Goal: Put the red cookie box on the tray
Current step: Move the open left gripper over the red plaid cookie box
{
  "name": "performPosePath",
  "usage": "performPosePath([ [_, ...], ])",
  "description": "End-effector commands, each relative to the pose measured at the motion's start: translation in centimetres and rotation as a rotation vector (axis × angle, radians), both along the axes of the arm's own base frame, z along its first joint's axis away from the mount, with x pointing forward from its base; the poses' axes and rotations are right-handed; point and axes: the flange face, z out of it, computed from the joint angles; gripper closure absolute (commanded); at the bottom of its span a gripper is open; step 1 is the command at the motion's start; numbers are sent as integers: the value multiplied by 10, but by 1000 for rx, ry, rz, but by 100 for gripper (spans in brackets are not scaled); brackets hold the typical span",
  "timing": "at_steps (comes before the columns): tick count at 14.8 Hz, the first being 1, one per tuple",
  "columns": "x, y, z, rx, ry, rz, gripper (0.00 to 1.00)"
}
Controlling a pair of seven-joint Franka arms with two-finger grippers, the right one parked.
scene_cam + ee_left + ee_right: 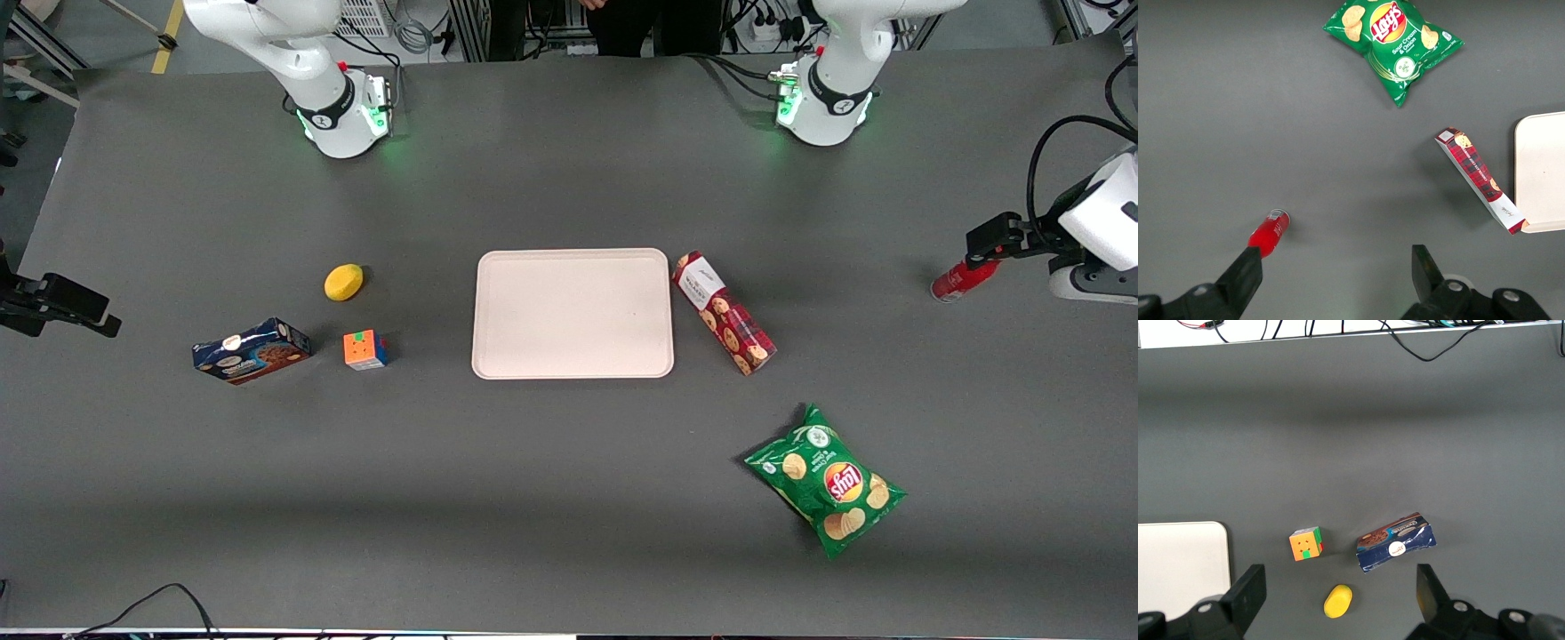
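The left arm's gripper (982, 246) is hovering above the table at the working arm's end, its fingers (1245, 273) spread wide and holding nothing. Only the wrist view is showing that gap; from the front the tool is appearing as a dark block just beside the small red bottle (963, 279), which is lying on its side almost under it. The front and right wrist views are taking in the blue cookie box (252, 350), lemon (343, 282) and puzzle cube (365, 349), all well apart toward the parked arm's end. The tray (573, 313) is sitting mid-table, bare. The red cookie box (723, 311) is lying flat at a slant just beside the tray's edge, between tray and gripper. The green chip bag (827, 480) is lying nearer the front camera, off that line.
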Motion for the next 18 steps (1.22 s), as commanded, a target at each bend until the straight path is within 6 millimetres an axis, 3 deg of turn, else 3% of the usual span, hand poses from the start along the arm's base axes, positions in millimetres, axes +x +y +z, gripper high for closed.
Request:
performPosePath([
  [1,-6,-30,2,4,45,89,0],
  [6,-17,-72,-20,-21,105,374,0],
  [10,-34,-138,-36,14,112,548,0],
  [11,-47,-153,-53,20,94,540,0],
  [14,-74,-168,-98,21,50,520,0],
  [18,-110,-192,-140,8,11,531,0],
])
